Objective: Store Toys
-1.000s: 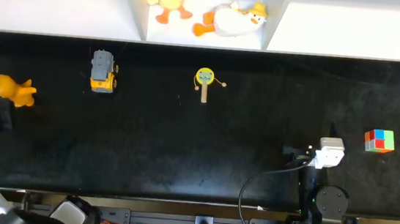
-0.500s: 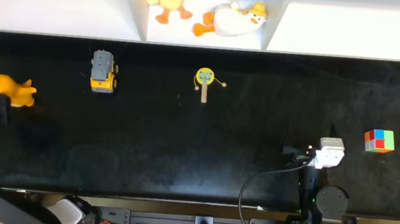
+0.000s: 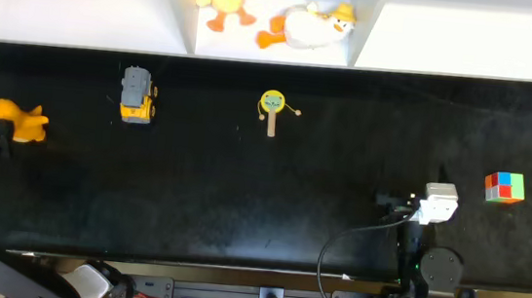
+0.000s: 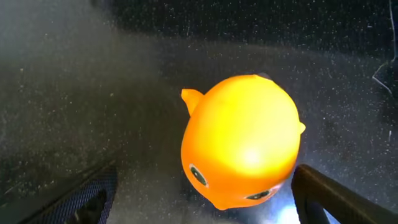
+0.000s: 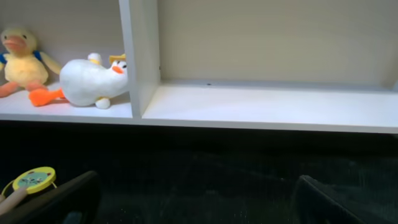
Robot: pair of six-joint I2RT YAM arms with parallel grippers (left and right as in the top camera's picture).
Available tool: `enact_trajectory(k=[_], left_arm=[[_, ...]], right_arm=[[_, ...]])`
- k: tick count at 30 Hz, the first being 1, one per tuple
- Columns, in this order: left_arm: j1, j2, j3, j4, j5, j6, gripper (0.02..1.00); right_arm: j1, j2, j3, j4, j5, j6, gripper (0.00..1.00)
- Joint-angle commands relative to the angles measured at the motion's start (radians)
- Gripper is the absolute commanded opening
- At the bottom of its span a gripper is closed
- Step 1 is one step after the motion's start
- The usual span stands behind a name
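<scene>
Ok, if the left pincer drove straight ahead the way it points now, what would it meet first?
The orange toy, dead ahead between the left pincer's open fingers; how near is hard to judge.

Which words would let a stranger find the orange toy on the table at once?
Start at the black table in front of the white shelf and go to its far left end. There sits a round orange toy with tiny fins; unlike the boxy grey-and-yellow truck, it is smooth and ball-shaped.

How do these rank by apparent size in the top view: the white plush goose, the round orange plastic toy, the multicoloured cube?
1. White plush goose
2. Round orange plastic toy
3. Multicoloured cube
The goose lies in the shelf, perhaps nearer the camera.
</scene>
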Motion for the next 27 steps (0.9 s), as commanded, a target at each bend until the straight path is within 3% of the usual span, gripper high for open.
enact_trajectory(k=[1,7,14,27], left_arm=[[0.005,0.023,0.027,0.01,0.045,0.02,0.91],[0.005,0.037,0.027,0.013,0.05,0.02,0.897],[0.005,0.05,0.027,0.018,0.076,0.024,0.553],[0.005,0.053,0.027,0.011,0.106,0.023,0.172]], right_arm=[[-0.005,-0.009,-0.013,0.005,0.008,0.011,0.996],[-0.005,-0.009,-0.013,0.005,0.009,0.011,0.996],[-0.005,-0.009,-0.013,0.005,0.009,0.011,0.996],[-0.005,-0.009,-0.013,0.005,0.008,0.011,0.996]])
